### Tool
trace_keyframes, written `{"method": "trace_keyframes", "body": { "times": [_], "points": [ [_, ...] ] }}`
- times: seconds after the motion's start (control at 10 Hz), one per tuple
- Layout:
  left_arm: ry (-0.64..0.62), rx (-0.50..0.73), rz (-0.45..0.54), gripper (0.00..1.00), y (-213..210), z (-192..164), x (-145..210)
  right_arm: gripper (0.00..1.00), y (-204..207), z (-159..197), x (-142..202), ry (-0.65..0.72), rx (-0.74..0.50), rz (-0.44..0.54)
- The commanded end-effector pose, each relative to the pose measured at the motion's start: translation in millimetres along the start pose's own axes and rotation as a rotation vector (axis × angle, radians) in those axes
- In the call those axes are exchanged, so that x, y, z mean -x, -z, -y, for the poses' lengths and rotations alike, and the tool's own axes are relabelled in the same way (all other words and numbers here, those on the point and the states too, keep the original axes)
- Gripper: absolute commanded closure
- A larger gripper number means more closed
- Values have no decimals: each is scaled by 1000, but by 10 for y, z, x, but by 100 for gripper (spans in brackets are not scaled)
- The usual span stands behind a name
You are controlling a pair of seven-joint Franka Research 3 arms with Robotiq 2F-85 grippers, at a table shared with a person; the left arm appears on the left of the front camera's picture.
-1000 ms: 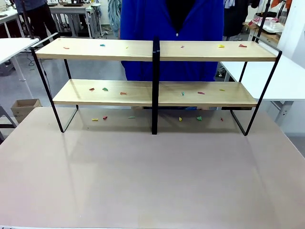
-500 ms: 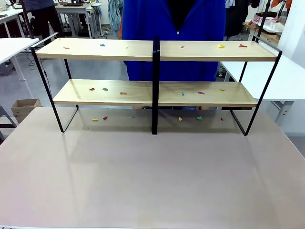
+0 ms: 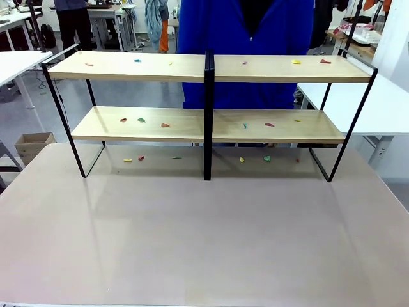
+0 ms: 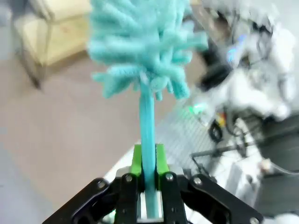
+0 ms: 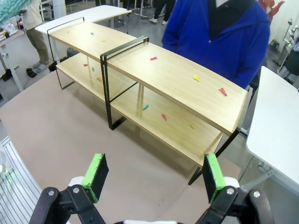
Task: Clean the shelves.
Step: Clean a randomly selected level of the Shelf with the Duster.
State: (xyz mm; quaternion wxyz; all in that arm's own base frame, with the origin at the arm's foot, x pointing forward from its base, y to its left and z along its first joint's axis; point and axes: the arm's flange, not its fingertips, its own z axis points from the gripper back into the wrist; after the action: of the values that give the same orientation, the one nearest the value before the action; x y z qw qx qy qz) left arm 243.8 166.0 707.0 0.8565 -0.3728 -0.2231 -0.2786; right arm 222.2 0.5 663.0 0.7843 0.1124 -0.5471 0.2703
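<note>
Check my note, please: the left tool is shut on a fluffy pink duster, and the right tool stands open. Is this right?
Only the colour is wrong: the left wrist view shows the left tool shut on a fluffy turquoise duster. The right tool does stand open.

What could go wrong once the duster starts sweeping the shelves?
1. The left gripper clamps the duster by its thin handle, well below the fluffy head; pressing on a board could lever it askew.
2. Coloured scraps lie on both boards of the shelves, either side of the black centre post; a long sweep may catch on it.
3. A person stands close behind; scraps pushed off the far edge may land on them.
</note>
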Motion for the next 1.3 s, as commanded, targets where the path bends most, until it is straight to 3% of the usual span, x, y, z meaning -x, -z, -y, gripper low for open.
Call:
{"method": "trace_keyframes", "body": {
  "times": [0.0, 0.2, 0.3, 0.5, 0.6, 0.7, 0.8, 0.9, 1.1, 1.2],
  "points": [
    [191, 85, -251, 87, 233, 239, 164, 0, -9, 4, -2, 4, 2, -1],
    [201, 88, -469, 87, 841, 452, 291, 0, -9, 4, -2, 4, 2, -1],
    [216, 158, -559, 87, 1210, 549, 208, 0, -9, 4, -2, 4, 2, -1],
    [141, 131, -609, 87, 2028, 665, -18, 0, -9, 4, -2, 4, 2, -1],
    [51, 153, -610, 87, 2326, 561, -141, 0, -9, 4, -2, 4, 2, -1],
    [-153, -4, -562, 87, 2332, 324, -280, 0, -9, 4, -2, 4, 2, -1],
    [123, 142, -629, 87, 2134, 640, 27, 0, -9, 4, -2, 4, 2, -1],
    [123, 142, -629, 87, 2134, 640, 27, 0, -9, 4, -2, 4, 2, -1],
    [-77, 38, -600, 87, 2696, 377, -202, 0, -9, 4, -2, 4, 2, -1],
    [-143, 58, -597, 87, 2912, 279, -310, 0, -9, 4, -2, 4, 2, -1]
  ]
}}
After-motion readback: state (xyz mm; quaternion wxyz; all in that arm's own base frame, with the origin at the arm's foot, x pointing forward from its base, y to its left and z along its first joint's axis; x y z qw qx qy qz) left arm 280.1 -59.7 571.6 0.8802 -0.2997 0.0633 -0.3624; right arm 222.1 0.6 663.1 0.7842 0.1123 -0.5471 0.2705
